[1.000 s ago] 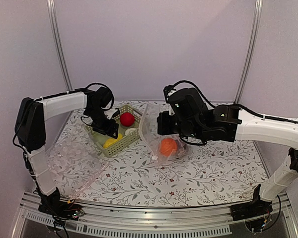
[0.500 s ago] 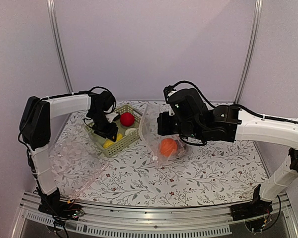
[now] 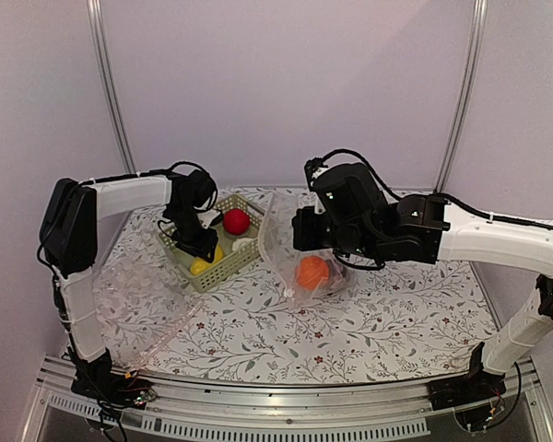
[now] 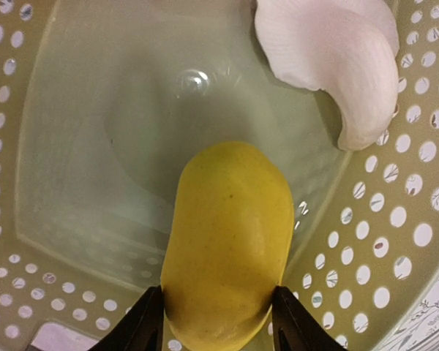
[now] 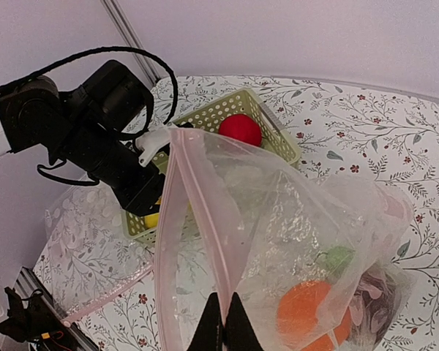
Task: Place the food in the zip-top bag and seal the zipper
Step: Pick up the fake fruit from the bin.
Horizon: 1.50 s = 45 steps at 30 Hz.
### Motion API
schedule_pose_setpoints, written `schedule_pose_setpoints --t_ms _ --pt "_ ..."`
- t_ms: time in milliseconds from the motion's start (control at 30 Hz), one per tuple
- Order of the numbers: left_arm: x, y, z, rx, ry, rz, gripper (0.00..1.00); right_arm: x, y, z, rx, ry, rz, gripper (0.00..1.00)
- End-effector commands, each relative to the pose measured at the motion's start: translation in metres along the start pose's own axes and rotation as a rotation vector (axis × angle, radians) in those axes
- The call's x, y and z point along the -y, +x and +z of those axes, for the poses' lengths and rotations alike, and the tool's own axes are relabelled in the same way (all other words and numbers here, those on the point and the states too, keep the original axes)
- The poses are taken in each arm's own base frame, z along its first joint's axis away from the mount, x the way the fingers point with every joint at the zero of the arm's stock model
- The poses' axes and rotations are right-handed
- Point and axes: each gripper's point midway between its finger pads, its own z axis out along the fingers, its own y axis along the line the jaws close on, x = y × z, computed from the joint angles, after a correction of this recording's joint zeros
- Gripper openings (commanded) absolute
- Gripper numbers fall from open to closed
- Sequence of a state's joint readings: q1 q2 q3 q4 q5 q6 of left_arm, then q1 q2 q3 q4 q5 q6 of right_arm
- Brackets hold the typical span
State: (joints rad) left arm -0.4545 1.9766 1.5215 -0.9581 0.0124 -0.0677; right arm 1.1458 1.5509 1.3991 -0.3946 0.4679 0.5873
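Glossy clear bag (image 5: 278, 219), perforated plastic basket (image 4: 395, 241)

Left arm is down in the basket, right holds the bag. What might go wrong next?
The left pincer flanks only the near end of the smooth yellow fruit; it may squirt out when lifted. The right pincer pinches the bag at one spot on its pink strip, so the mouth may sag and the fruit could miss.

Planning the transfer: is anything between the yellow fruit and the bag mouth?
Yes: the basket wall. The yellow fruit lies inside the basket; the zip-top bag, held open by the right gripper, stands just outside it.
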Motion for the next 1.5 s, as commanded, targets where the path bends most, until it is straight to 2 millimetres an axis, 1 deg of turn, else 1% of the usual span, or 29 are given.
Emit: schedule_pose_setpoints --t_ms 0,467,633,900,1000,1167,1200,1233,1400,1467 --pt "0.005 0.003 0.007 -0.031 -0.008 0.017 0.49 -0.001 -0.008 -0.01 0.027 -0.007 0.015 0.0" --pt "0.008 0.005 0.015 -0.057 0.01 0.015 0.53 -0.001 -0.008 -0.01 0.027 -0.01 0.017 0.0" --pt "0.01 0.004 0.013 -0.051 0.022 0.014 0.47 -0.001 -0.007 -0.009 0.025 -0.008 0.016 0.0" --pt "0.011 -0.001 0.002 -0.019 0.031 0.011 0.39 0.0 -0.006 -0.008 0.024 -0.005 0.015 0.0" --pt "0.006 -0.008 -0.012 0.037 0.017 -0.001 0.37 0.0 -0.007 -0.008 0.026 -0.005 0.017 0.0" --pt "0.002 -0.023 -0.048 0.191 0.046 -0.036 0.35 0.0 -0.006 -0.008 0.024 -0.002 0.018 0.0" --pt "0.002 -0.026 -0.057 0.224 0.057 -0.039 0.35 0.0 -0.007 -0.008 0.025 -0.003 0.019 0.0" --pt "0.002 -0.027 -0.061 0.239 0.067 -0.042 0.35 0.0 -0.006 -0.008 0.025 -0.003 0.019 0.0" --pt "0.003 -0.034 -0.091 0.345 0.094 -0.055 0.35 -0.002 -0.007 -0.007 0.022 -0.008 0.021 0.0" --pt "0.007 -0.039 -0.108 0.414 0.116 -0.044 0.34 -0.002 -0.006 -0.006 0.021 -0.007 0.022 0.0"
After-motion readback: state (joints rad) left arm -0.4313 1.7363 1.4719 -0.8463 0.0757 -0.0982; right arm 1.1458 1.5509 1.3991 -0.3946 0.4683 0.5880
